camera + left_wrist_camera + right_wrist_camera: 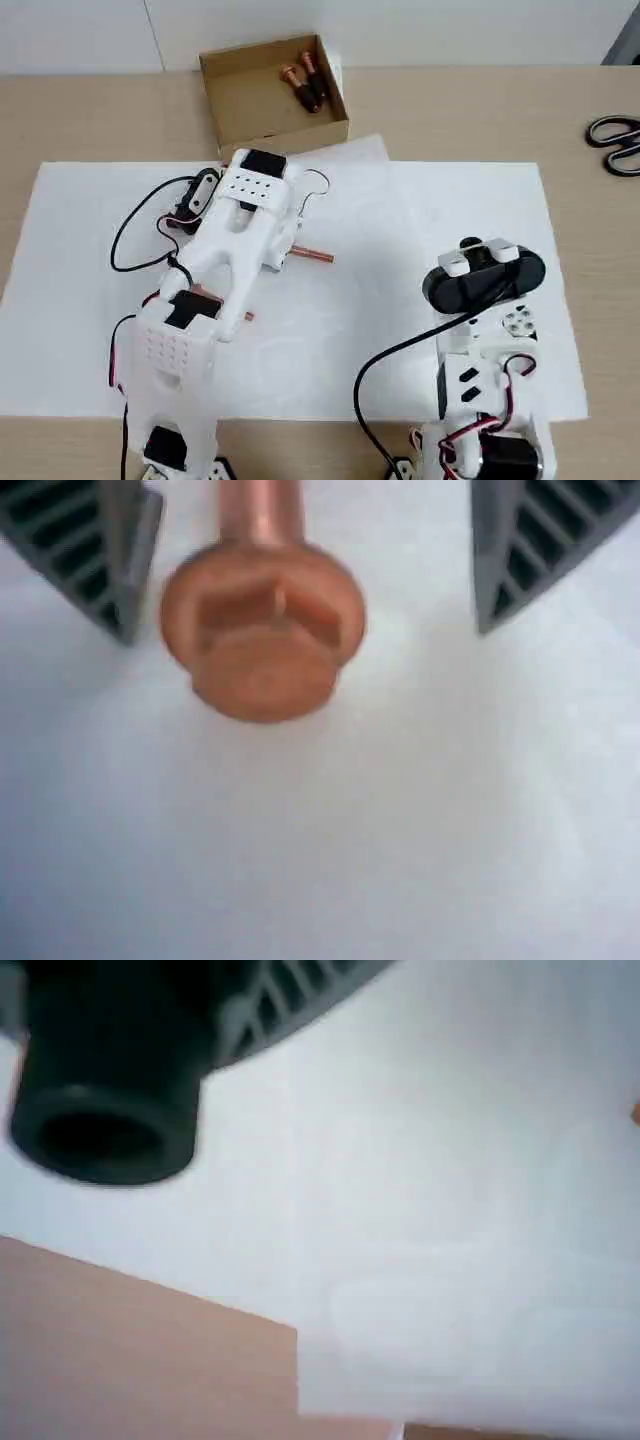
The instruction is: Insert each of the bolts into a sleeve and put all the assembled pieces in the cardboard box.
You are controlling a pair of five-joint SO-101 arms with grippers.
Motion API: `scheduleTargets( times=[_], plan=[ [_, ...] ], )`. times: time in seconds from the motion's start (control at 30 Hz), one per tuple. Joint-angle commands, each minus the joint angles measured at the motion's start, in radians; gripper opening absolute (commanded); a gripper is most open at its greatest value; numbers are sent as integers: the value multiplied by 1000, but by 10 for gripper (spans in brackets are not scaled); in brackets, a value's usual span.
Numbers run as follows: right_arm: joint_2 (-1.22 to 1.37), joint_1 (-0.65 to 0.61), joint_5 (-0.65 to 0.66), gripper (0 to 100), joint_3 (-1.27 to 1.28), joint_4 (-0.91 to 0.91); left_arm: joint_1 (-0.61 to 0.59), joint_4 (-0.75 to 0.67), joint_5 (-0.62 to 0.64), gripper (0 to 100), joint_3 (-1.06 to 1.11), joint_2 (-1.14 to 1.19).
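Bright, even overhead light casts faint soft shadows on the paper (pixel 420 220).

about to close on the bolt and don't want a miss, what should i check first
1. Left jaws open: ok.
2. Bolt lying between them, untouched: ok.
3. Bolt centred in the gap: not ok, it sits nearer one side.
4. Sleeve in the right jaws, open end showing: ok.
5. Cardboard box open on top, two assembled pieces inside: ok.
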Motion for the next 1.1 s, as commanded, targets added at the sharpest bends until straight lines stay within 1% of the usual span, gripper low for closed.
scheduleTargets(
  times=[0.0,0.07,0.2,0.47,0.8,1.07],
  plan=[
    [-12,8,9,5,-8,1,26,25,8,233,-70,-17],
    [-12,8,9,5,-8,1,48,60,9,233,-101,-28],
    [-12,8,9,5,-8,1,60,57,11,233,-134,-29],
    [-12,8,9,5,-8,1,58,-20,11,233,-56,-28],
    [-12,8,9,5,-8,1,54,-18,11,232,-51,-23],
    [-12,8,9,5,-11,1,54,-14,11,231,-51,143]
  ],
)
